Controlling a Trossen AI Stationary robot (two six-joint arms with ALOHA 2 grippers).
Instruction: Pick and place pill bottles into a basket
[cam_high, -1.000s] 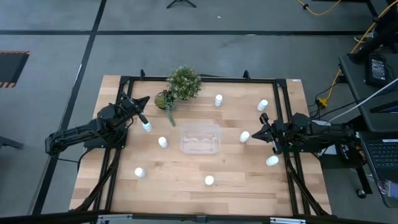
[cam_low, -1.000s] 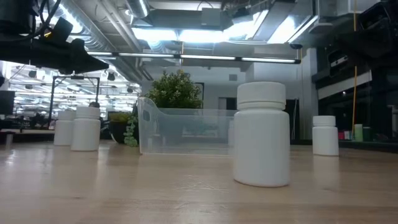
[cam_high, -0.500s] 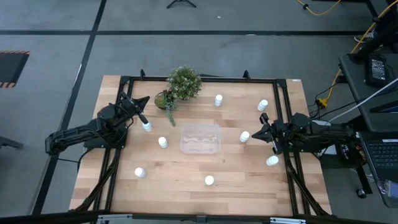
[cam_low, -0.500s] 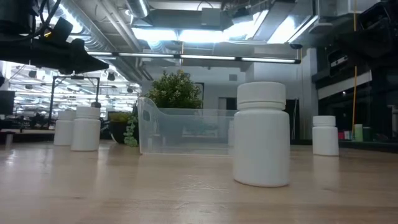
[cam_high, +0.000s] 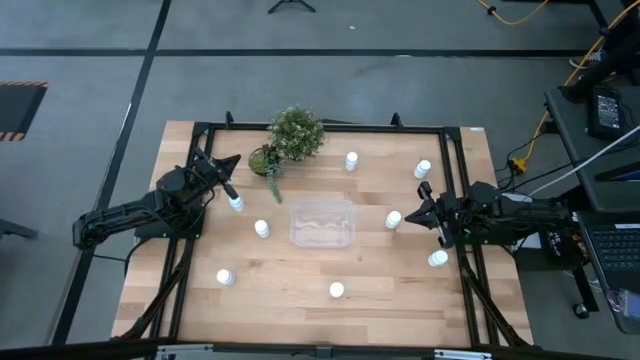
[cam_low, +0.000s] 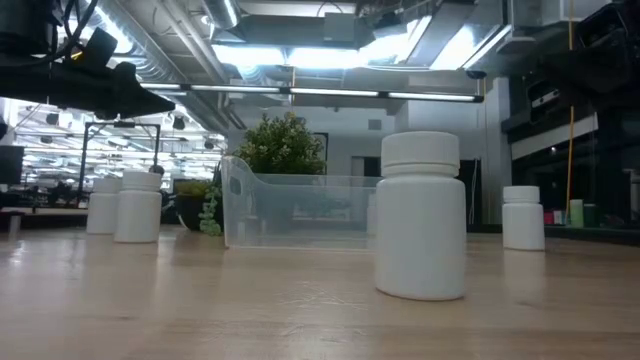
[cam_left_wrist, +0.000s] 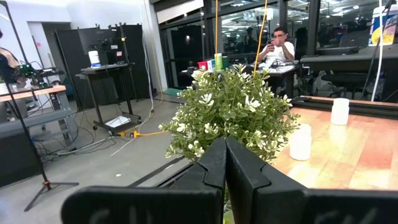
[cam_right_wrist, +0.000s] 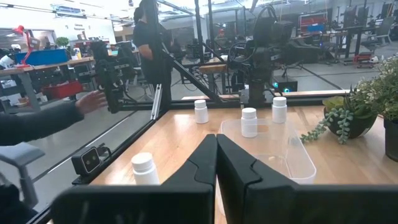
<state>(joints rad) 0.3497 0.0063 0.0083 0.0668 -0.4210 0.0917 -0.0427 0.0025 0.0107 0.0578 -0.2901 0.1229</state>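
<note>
Bottles (cam_high: 261, 229) are standing scattered around the empty basket (cam_high: 322, 222) mid-desk, so each closed, empty hand, left (cam_high: 232, 161) and right (cam_high: 424, 187), is needing to open before lowering squarely over its nearest one.

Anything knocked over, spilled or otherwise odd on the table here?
Nothing stands out. The visible pill bottles stand upright and scattered around the basket, which holds no bottles yet. The potted plant is upright too.
</note>
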